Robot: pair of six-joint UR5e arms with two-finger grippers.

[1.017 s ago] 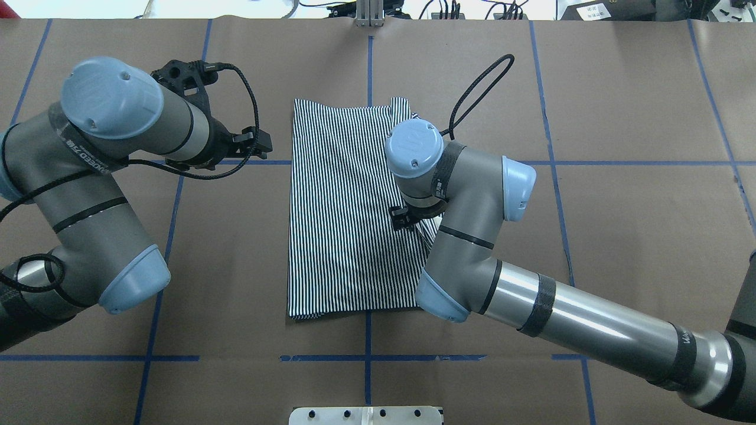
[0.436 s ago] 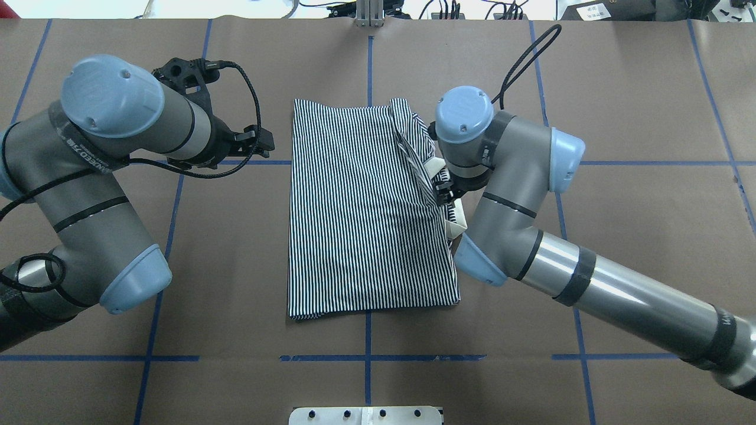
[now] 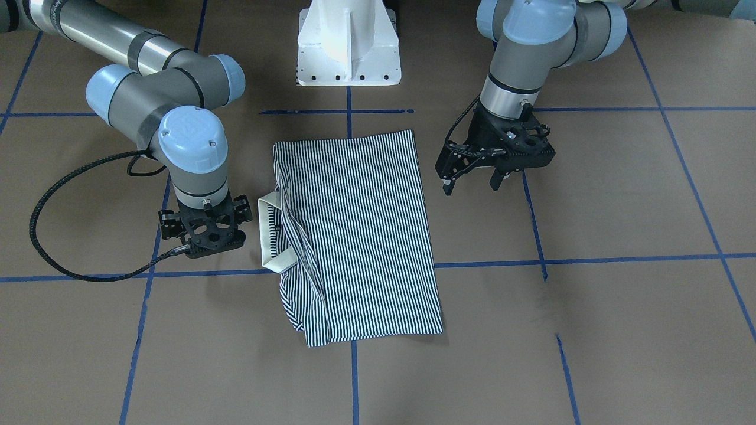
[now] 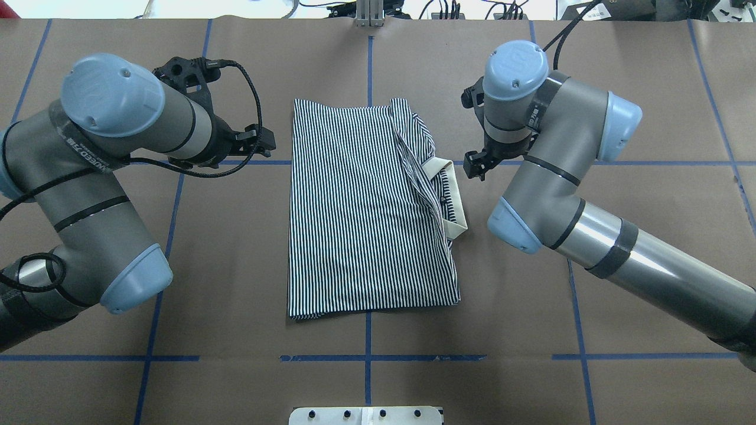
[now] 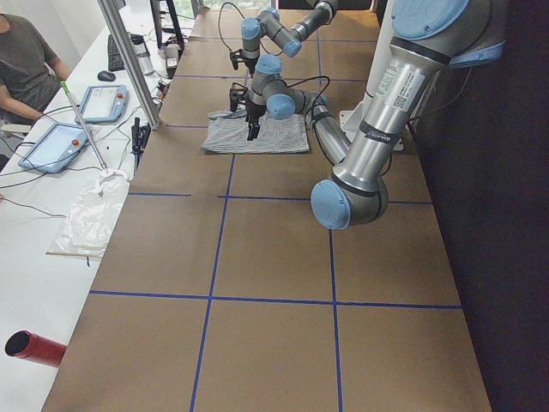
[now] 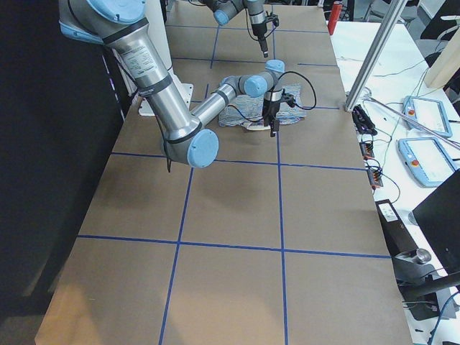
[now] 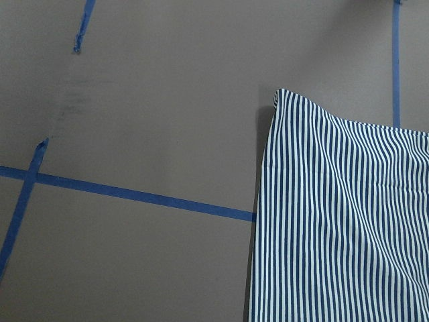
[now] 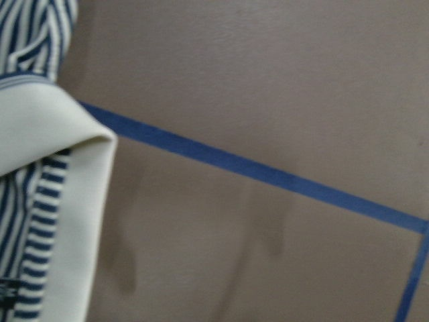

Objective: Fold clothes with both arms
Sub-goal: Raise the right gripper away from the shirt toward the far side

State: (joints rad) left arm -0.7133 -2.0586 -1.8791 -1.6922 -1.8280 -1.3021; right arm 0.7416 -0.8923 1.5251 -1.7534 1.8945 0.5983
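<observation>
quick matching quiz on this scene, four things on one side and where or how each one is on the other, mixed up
Things:
1. polo shirt
2. collar
3. left gripper
4. right gripper

Place or state:
a. open, over bare table on the side of the shirt away from the collar
b. cream, sticking out past the striped edge
c. close beside the collar, off the shirt
d. lying folded flat in the middle of the table

Pairs: 1-d, 2-b, 3-a, 4-c
</observation>
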